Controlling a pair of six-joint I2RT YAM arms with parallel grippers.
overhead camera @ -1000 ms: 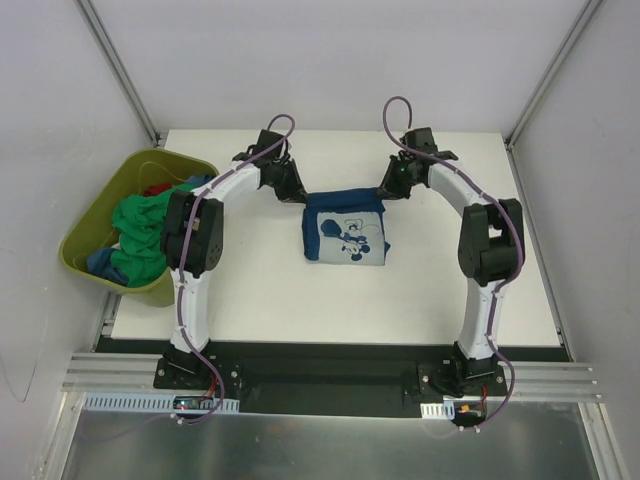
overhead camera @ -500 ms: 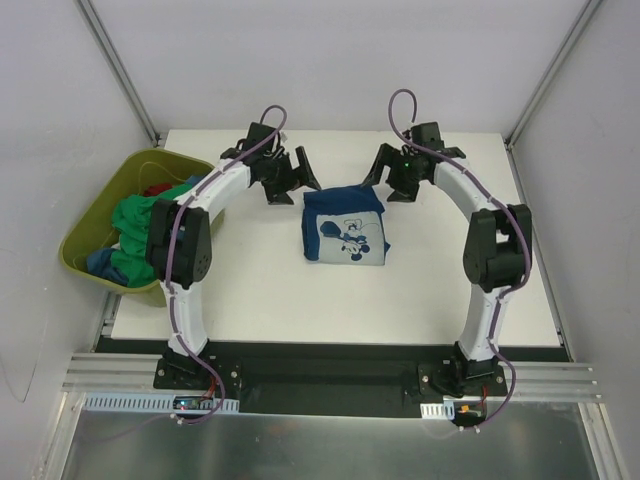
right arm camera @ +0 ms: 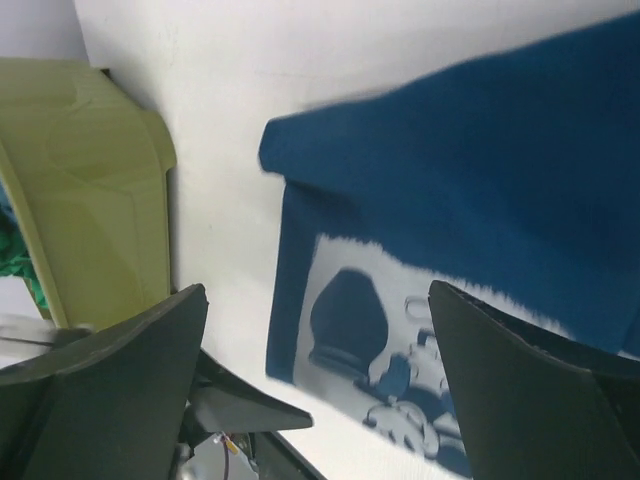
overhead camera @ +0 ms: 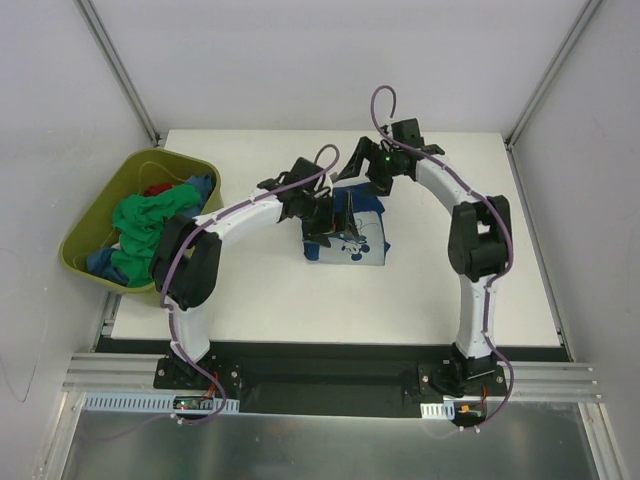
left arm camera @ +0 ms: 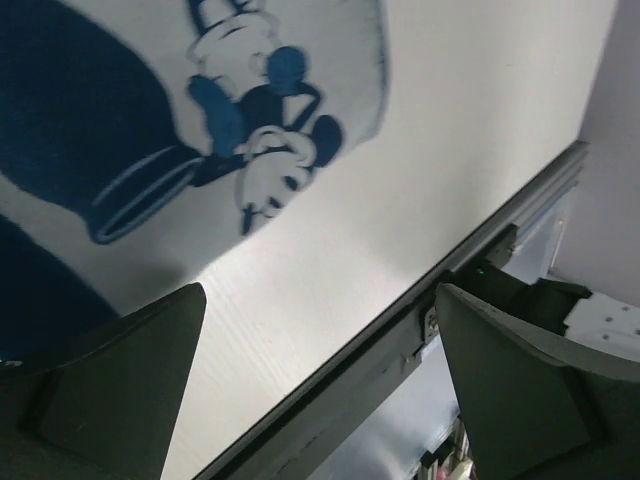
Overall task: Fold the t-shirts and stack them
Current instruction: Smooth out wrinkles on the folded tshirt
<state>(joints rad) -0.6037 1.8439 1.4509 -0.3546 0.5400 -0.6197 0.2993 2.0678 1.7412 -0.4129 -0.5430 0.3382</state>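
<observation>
A folded dark navy t-shirt [overhead camera: 360, 240] with a pale Mickey print [left arm camera: 250, 130] lies flat at the table's middle. My left gripper [overhead camera: 338, 215] hangs over its left half, open, with nothing between its fingers [left arm camera: 110, 390]; below it I see the print and bare table. At the shirt's far edge my right gripper [overhead camera: 362, 172] is also open and empty, looking down on the navy cloth [right arm camera: 480, 180]. More t-shirts, green [overhead camera: 140, 225], red [overhead camera: 155, 188] and blue [overhead camera: 200, 185], lie crumpled in the tub.
The olive-green tub [overhead camera: 85, 225] stands at the table's left edge, and its wall [right arm camera: 90, 190] shows in the right wrist view. A dark rail [left arm camera: 400, 330] runs along the table's near edge. White walls enclose the back and sides.
Both grippers went from shut at the shirt's far corners to open, letting it go. The left one swung right over the shirt; the right one shifted left along its far edge.
</observation>
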